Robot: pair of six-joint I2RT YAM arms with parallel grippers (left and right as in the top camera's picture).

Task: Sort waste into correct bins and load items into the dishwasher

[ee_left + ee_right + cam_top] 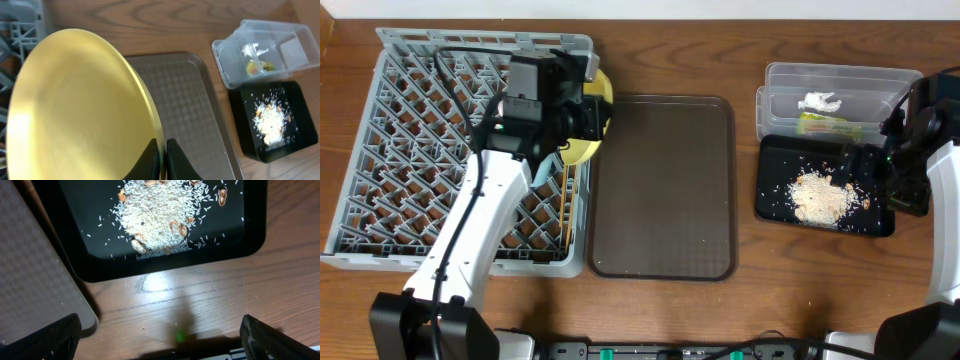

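Observation:
My left gripper [163, 157] is shut on the rim of the round yellow plate [75, 110] and holds it on edge over the right side of the grey dish rack [410, 150]; the plate also shows overhead [582, 150]. Wooden chopsticks [565, 212] lie in the rack. My right gripper [160, 335] is wide open and empty above the black tray [80, 255], which holds beige food bits [157, 220]. The clear tub [775, 100] holds the white scrap [818, 102] and the green-and-orange wrapper [828, 123]. A light-blue dish shows partly in the rack, beside my left arm.
The brown serving tray [665, 185] lies between the rack and the bins. The black tray [770, 190] sits directly in front of the clear tub. The right arm [920, 150] stands at the table's right edge.

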